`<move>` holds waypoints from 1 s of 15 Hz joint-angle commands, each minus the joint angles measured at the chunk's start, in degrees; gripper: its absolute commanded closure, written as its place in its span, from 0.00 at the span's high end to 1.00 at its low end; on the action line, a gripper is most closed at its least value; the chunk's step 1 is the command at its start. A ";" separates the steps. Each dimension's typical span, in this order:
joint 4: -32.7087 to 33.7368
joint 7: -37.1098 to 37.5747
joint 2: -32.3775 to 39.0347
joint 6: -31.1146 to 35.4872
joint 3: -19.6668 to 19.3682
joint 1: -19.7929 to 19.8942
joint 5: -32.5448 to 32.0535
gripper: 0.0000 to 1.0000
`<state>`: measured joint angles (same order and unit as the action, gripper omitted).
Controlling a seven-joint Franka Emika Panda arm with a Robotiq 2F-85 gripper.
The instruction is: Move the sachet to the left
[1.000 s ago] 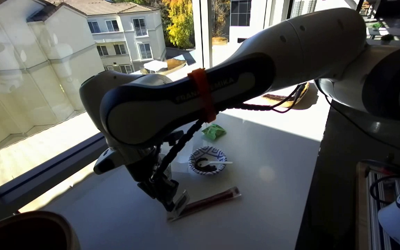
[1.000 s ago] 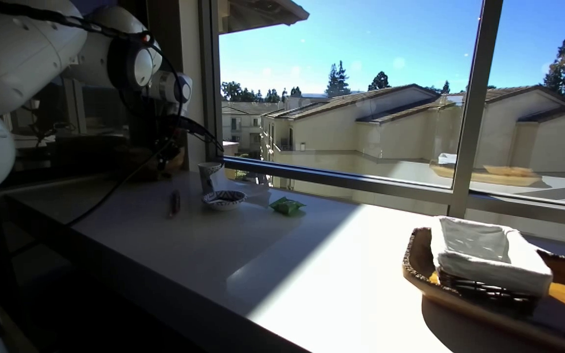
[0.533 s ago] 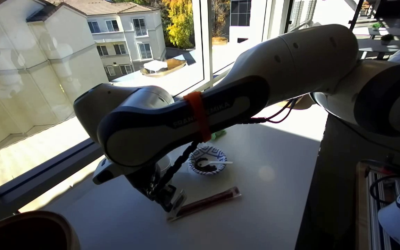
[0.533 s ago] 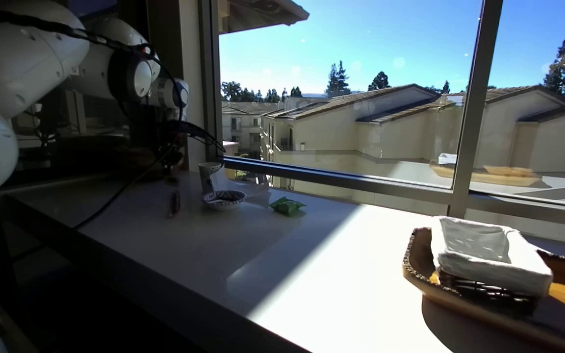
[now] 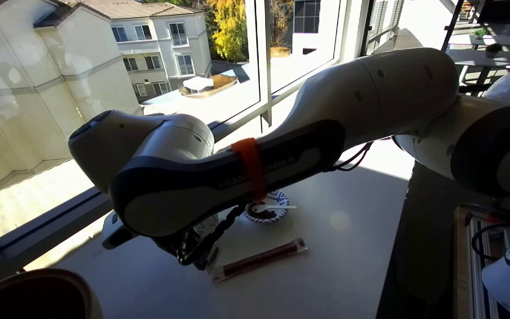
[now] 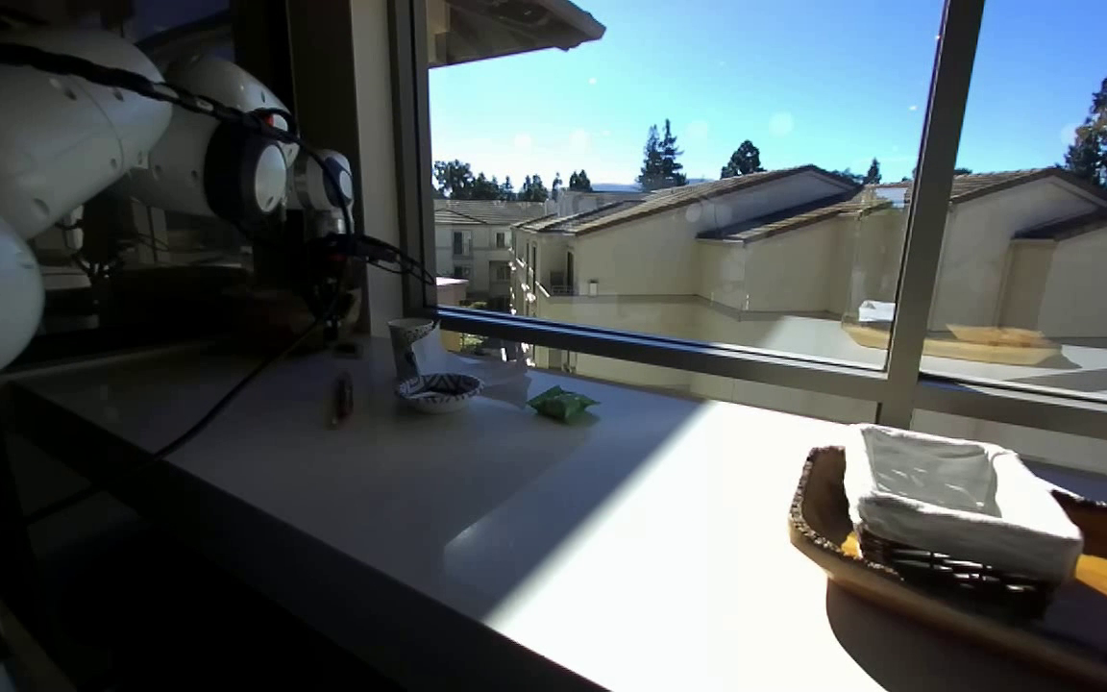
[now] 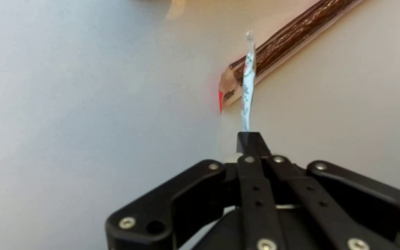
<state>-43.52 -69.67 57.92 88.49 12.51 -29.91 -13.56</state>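
Observation:
The sachet (image 7: pixel 248 83) is a small whitish packet with faint red and green print, seen edge-on in the wrist view. My gripper (image 7: pixel 249 139) is shut on one end of it, and the rest sticks out beyond the fingertips. In an exterior view, the gripper (image 5: pixel 201 265) is partly hidden under the arm, and the sachet (image 5: pixel 213 257) shows at its tip near the left end of the brown stick (image 5: pixel 259 260). In the wrist view the sachet overlaps the stick (image 7: pixel 297 36); I cannot tell whether they touch. The gripper is dark and small in an exterior view (image 6: pixel 331 322).
A patterned bowl (image 5: pixel 277 215) with a white spoon stands behind the stick. A patterned cup (image 6: pixel 411 346) and a green packet (image 6: pixel 563 404) stand near the window. A brown pot (image 5: pixel 38 292) is at the front left. A wooden tray (image 6: pixel 818 538) holds a lined basket.
The arm's links have come lower. My gripper, with the sachet in it, has moved a little to the left in an exterior view. The brown stick has stayed in place.

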 commanded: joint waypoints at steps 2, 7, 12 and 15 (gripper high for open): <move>4.68 -5.16 3.37 2.60 -0.86 -1.54 -3.08 0.00; 6.30 -6.80 5.00 3.58 0.09 -0.83 -1.39 0.00; 9.90 -7.14 7.66 2.62 -0.89 -1.42 0.29 0.00; 11.66 -6.93 9.11 1.63 -0.92 -1.36 1.24 0.00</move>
<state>-36.87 -75.80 63.63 91.73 12.36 -30.48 -14.16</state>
